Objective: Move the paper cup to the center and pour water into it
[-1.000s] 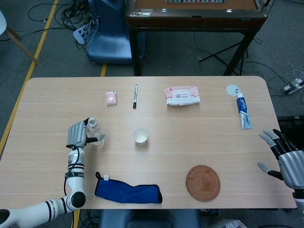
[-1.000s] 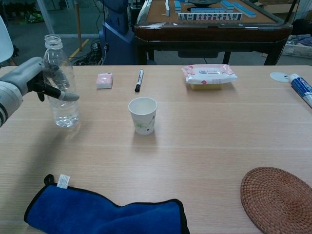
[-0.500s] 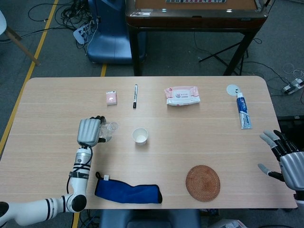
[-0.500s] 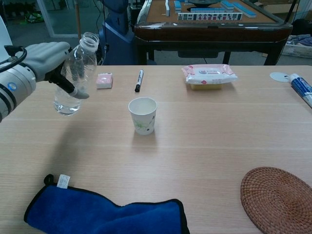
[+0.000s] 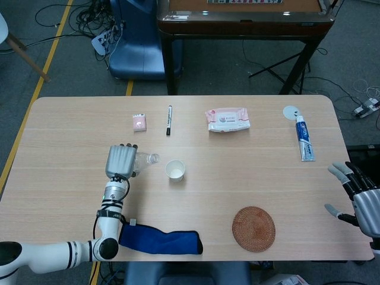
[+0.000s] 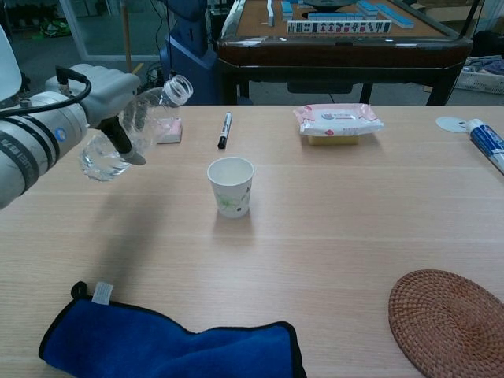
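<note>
A white paper cup (image 5: 174, 170) (image 6: 231, 186) stands upright near the middle of the table. My left hand (image 5: 119, 160) (image 6: 98, 98) grips a clear uncapped water bottle (image 6: 135, 126) (image 5: 142, 160), lifted off the table and tilted with its mouth toward the cup. The bottle's mouth is left of the cup and above it, apart from it. A little water lies in the bottle's lower end. My right hand (image 5: 358, 198) hovers at the table's right edge with fingers spread and nothing in it; the chest view does not show it.
A blue cloth (image 5: 159, 241) (image 6: 169, 342) lies at the front left and a woven coaster (image 5: 253, 228) (image 6: 447, 320) at the front right. Along the far side lie a pink eraser (image 5: 139, 122), a black pen (image 5: 169, 119), a wipes pack (image 5: 227, 119) and a toothpaste tube (image 5: 304, 140).
My left hand has lifted the bottle from the table, carried it right toward the cup and tipped it from upright to well tilted. The right hand has barely shifted.
</note>
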You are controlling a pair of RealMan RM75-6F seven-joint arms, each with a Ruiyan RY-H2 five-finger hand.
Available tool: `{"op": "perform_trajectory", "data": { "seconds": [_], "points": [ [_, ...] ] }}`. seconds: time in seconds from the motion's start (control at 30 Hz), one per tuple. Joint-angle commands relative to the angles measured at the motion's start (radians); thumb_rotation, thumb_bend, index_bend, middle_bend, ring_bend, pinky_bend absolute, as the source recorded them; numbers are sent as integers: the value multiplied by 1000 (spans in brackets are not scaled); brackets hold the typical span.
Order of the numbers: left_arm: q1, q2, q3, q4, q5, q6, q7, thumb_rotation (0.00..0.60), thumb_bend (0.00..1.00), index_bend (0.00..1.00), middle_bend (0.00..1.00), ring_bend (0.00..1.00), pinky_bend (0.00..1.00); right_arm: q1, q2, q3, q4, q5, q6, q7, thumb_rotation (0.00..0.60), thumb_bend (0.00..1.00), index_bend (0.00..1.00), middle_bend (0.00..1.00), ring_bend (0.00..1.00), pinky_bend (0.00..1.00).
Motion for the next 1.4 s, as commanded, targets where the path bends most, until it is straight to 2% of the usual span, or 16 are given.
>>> {"op": "perform_trajectory", "data": {
  "seconds": [0.03, 0.2, 0.37, 0.6, 1.07, 1.4],
  "points": [
    [-31, -18, -7, -8, -53, 29, 68, 600, 58, 723, 771, 595, 612, -1, 1, -1, 0, -1, 0, 2, 600, 0, 179, 156, 82, 321],
    [-64, -21, 6, -7, -96, 44, 161, 600, 58, 720, 771, 595, 612, -1, 5, -1, 2, 0, -2, 16, 600, 0, 179, 156, 82, 322],
    [-90, -21, 6, -6, -106, 64, 202, 600, 58, 719, 771, 595, 612, 1, 6, -3, 2, -1, -9, 19, 600, 0, 179, 156, 82, 321],
    [-112, -9, 46, 5, -85, 53, 236, 600, 58, 718, 771, 595, 612, 1, 7, -4, -3, -3, -11, 15, 600, 0, 179, 156, 82, 321],
    [-139, -13, 72, 63, -126, 43, 290, 600, 58, 718, 771, 595, 612, 1, 10, -8, -4, -11, -12, 19, 600, 0, 179, 157, 82, 321],
    [-149, -9, 104, 77, -108, 46, 317, 600, 58, 718, 771, 595, 612, 1, 14, -7, -9, -12, -10, 20, 600, 0, 179, 156, 82, 321]
  ]
}}
